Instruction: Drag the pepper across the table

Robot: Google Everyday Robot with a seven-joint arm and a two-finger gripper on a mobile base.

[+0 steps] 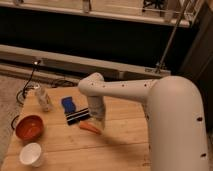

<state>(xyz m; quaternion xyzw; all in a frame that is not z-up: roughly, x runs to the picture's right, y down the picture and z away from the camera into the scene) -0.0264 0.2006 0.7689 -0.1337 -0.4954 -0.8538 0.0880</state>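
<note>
Jaws low over pepper [90, 128] on wooden table [65, 146]

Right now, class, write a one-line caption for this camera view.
Robot hand low over the pepper on the table, bowl and cup nearby.

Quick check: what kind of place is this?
Likely a lab or workshop, not a kitchen: a plank table, loose cables beside it, a long metal rail behind. The gripper is low over the pepper.
</note>
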